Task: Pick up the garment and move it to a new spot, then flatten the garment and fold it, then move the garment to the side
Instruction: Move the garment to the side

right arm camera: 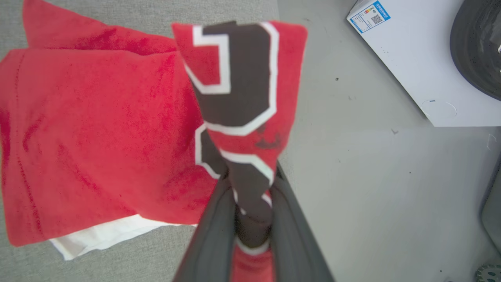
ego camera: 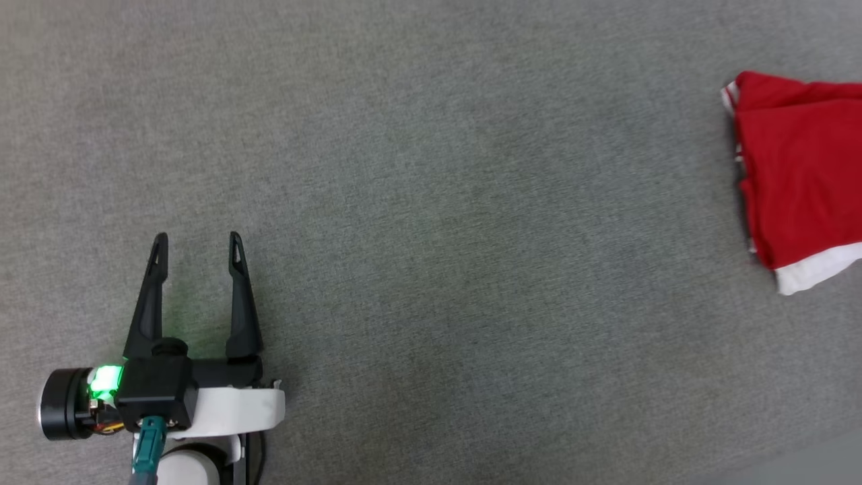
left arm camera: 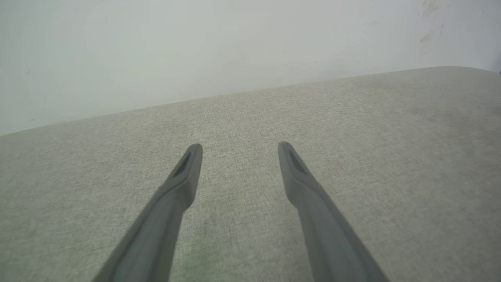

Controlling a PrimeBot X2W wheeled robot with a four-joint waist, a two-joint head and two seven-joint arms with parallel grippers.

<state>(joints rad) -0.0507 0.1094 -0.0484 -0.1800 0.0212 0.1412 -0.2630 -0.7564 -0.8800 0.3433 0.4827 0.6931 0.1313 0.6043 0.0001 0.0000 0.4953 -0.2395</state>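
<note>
A folded red jersey shirt with short white sleeves lies at the far right of the head view, cut off by the frame edge. It rests on a grey woven fabric surface, with a white sleeve edge showing at its near corner.

In the right wrist view, most of the shirt lies flat on that surface, plain red side up, with white sleeve cloth poking out beneath it. The right gripper is closed tight on a raised fold that bears part of a black, white-edged numeral. The pinched fold stands up between the two dark fingers near the surface's edge. Beyond that edge is a pale floor, where a white box with a blue-bordered label sits beside a dark round object; what either holds cannot be told.

Well apart from the shirt, at the lower left of the head view, the left gripper hovers over bare fabric with its fingers spread wide and nothing between them. Its own wrist view shows the same parted fingers, with a white wall behind.
</note>
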